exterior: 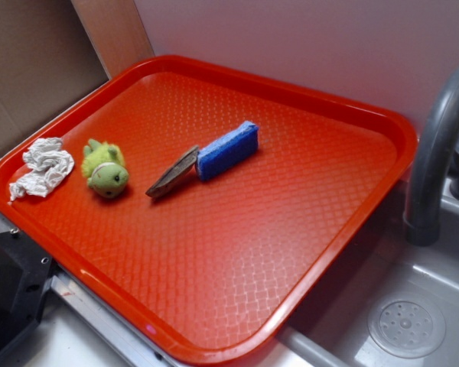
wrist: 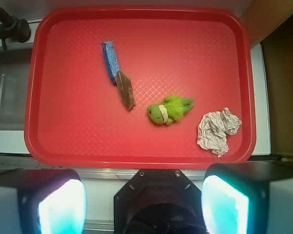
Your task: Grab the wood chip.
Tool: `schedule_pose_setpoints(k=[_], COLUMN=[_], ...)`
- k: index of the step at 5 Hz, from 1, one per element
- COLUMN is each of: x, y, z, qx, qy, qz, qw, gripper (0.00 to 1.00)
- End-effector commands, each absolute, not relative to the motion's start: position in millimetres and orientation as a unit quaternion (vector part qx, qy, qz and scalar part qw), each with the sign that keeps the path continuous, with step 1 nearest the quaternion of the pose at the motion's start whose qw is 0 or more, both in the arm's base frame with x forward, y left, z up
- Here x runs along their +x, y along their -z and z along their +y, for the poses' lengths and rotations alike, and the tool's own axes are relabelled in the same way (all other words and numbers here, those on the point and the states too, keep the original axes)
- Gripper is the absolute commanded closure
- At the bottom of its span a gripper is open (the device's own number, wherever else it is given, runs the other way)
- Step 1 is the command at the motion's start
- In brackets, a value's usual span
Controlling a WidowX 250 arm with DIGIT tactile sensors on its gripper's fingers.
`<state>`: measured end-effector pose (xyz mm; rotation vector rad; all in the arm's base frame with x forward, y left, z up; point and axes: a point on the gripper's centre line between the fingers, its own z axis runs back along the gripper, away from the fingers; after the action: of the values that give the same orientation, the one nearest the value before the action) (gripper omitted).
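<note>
The claw (wrist: 144, 204) hangs high above the near edge of the red tray (wrist: 136, 156), its two fingers (wrist: 58, 204) spread wide apart and pinching nothing; in the wrist view they show as bright, blurred blocks at the bottom corners, short of the tray's rim. In the exterior view the claw itself is not seen.

On the tray, the wood chip (wrist: 126, 89) lies flat near the middle, a thin brown-grey sliver tapering to a point. Its broad end touches one end of the blue sponge (wrist: 110, 62), the two running almost in one line. The exterior view shows the same: the wood chip (exterior: 174, 172) butts against the blue sponge (exterior: 227, 150).

Near the chip's pointed end, but apart from it, lies a small green plush toy (wrist: 168, 109) on its side. Beyond the toy, close to the tray's corner, sits a crumpled white paper (wrist: 217, 130), clear of the toy.

The tray rests on a counter beside a grey sink (exterior: 413, 321), with a dark grey faucet (exterior: 436, 145) rising just past the tray's edge.
</note>
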<state>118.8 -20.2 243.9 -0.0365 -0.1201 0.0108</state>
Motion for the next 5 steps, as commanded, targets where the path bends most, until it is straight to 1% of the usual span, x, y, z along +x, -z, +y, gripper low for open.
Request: schedule_pose_setpoints(k=[1,2,3,4,5], x=[118.8,153.9,177.6,201.1,222.1], y=[-243.9,-212.4,-167.5,-126.8,-84.5], z=[-20.2,-41.2,-57.4,-58.6,-50.5], qx=[-0.018,0.004,0.021,0.023,0.035], qy=[-0.005,0.041,0.099,0.151,0.159], qz=[-0.06,-0.094,-0.125,-0.136,-0.119], qw=[0.998,0.995,0.987,0.979,0.979], gripper=[0.0,0.0,0.0,0.0,0.0])
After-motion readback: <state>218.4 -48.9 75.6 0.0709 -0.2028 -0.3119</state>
